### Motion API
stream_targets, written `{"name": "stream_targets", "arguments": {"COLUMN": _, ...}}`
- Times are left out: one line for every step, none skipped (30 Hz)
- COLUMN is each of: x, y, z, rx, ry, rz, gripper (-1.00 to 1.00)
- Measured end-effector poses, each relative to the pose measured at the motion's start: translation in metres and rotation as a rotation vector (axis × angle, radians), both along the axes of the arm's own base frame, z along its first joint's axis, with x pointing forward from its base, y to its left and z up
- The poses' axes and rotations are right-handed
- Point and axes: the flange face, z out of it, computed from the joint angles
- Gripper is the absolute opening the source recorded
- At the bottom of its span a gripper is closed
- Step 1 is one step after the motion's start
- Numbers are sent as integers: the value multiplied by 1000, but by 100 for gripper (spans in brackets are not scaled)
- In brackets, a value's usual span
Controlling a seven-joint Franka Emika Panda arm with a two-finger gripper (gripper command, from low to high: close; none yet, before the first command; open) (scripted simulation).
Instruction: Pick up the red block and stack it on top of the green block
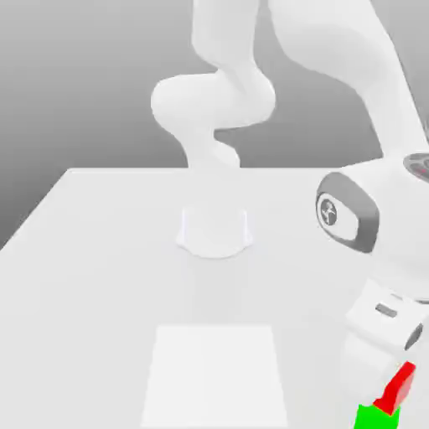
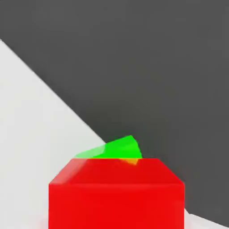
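Observation:
The red block (image 1: 400,385) sits tilted at the exterior view's lower right, its lower end resting on the green block (image 1: 376,416). The green block stands at the frame's bottom edge and is partly cut off. My gripper (image 1: 379,356) hangs directly above and beside both blocks, and its white hand covers part of the red one. In the hand view the red block (image 2: 116,194) is very close. The green block (image 2: 117,148) peeks out from behind its top edge.
The arm's round base (image 1: 214,231) stands at the middle of the white table (image 1: 100,276). A paler square patch (image 1: 216,373) lies near the front. In the hand view the table's edge runs diagonally close to the blocks, with dark floor (image 2: 156,67) beyond.

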Motion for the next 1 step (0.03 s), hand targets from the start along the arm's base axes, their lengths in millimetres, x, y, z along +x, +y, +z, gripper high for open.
{"name": "stream_targets", "arguments": {"x": 0, "y": 0, "z": 0, "rx": 0, "ry": 0, "rz": 0, "gripper": 100}}
